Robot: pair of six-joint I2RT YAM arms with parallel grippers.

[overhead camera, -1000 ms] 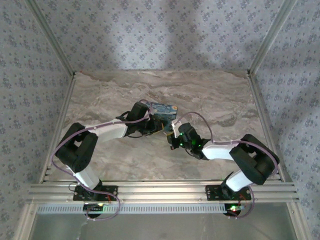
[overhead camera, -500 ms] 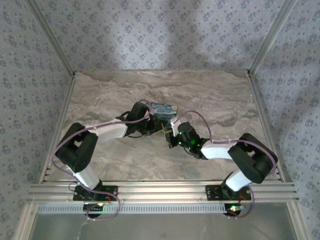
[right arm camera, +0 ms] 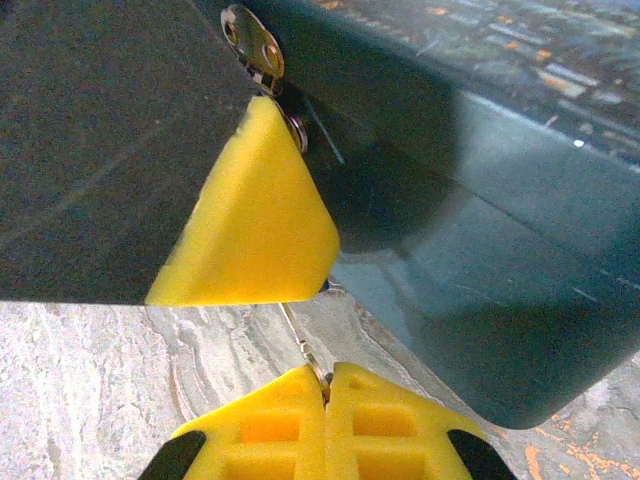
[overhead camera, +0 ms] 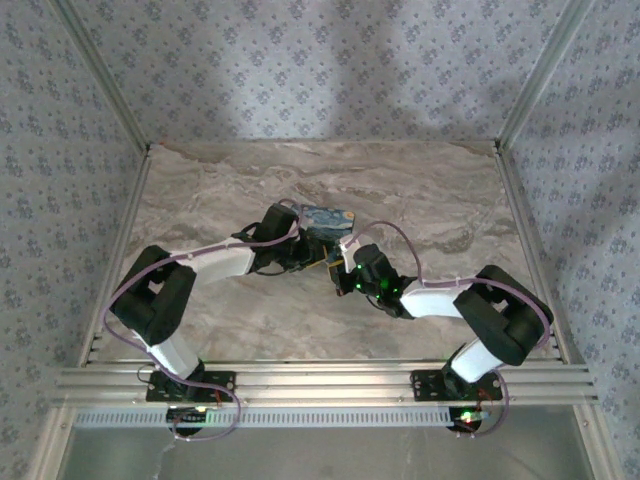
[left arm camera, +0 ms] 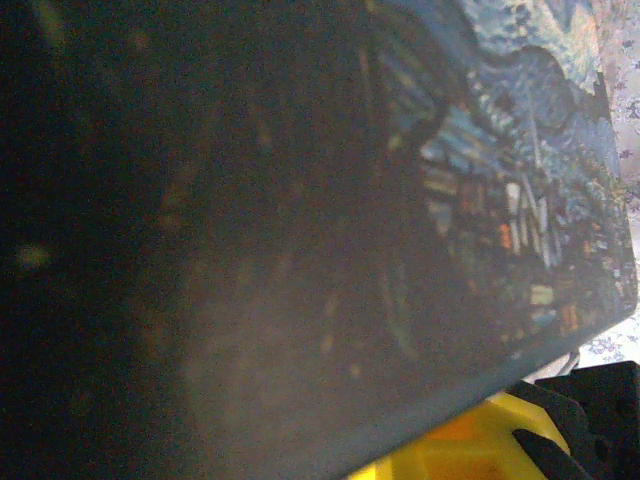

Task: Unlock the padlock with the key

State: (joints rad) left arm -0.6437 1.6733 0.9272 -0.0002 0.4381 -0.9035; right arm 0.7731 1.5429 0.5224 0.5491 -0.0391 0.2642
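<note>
Marble-patterned table point(overhead camera: 200, 190) lay under both arms in the overhead view, and the two wrists met a little left of the frame's centre. A box point(overhead camera: 326, 217) sat on the tabletop just above that meeting point, its blue printed face turned up. The left gripper point(overhead camera: 306, 247) reached in from the lower left and was clenched on the padlock's lower end. In the left wrist view the box point(left arm camera: 330, 240) pressed close against the lens, mostly dark, with the swirly blue-and-yellow print visible toward the upper right. One yellow finger point(left arm camera: 455, 447) showed under its lower edge at the bottom right.

The right gripper point(overhead camera: 341, 266) came in from the lower right, just beside the left one. In the right wrist view the right gripper point(right arm camera: 326, 388) was closed tight at the bottom centre, its yellow fingertips touching. They pinched the key point(right arm camera: 303, 345), of which only a thin pale metal strip showed, slanting up and left. The strip's upper end ran to a yellow wedge point(right arm camera: 250, 225) set against the padlock point(right arm camera: 470, 210). A small silvery fitting point(right arm camera: 252, 40) sat at the box's edge near the top, just above the wedge.
</note>
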